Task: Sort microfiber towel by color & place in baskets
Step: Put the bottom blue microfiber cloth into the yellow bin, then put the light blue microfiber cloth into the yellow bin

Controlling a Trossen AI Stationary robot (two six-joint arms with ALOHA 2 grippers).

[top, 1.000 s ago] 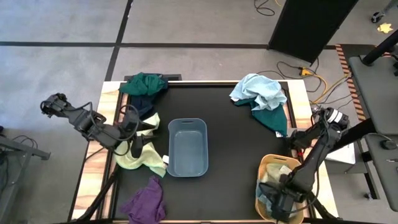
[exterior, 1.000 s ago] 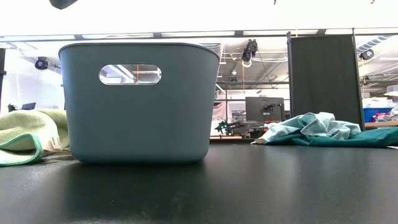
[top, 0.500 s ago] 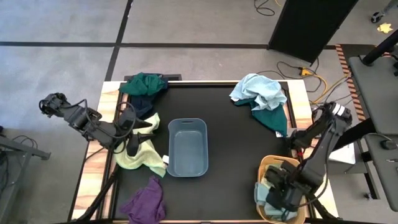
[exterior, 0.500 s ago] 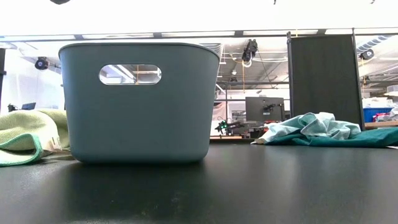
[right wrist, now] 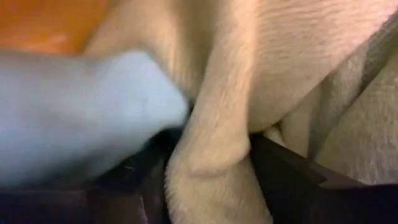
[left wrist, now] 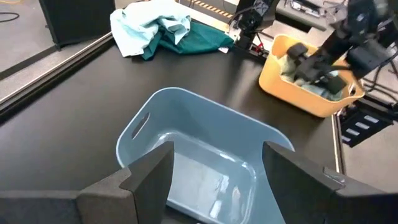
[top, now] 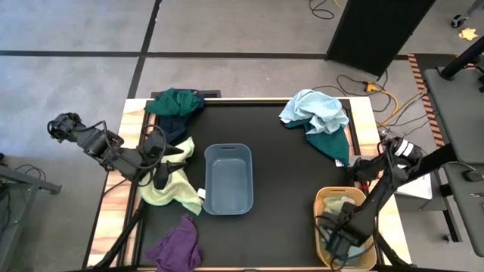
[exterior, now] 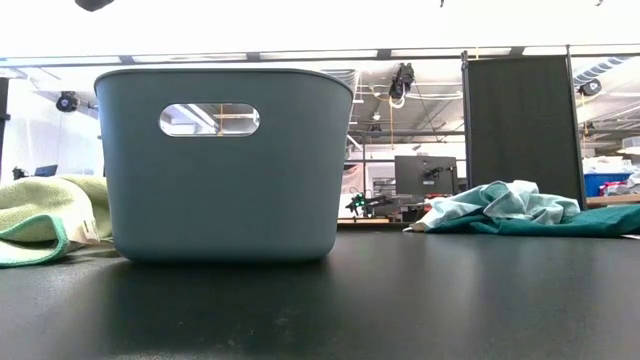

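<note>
No readable writing; right gripper (top: 338,243) down in yellow-orange basket (top: 324,204).

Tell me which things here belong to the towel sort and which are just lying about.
Job:
grey-blue basket
yellow-orange basket
pale yellow-green towel
purple towel
light blue towel
dark green towel

Lying about:
floor cables
black screen

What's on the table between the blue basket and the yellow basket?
Nothing: from the high view, only bare black table lies between the blue basket and the yellow basket.
</note>
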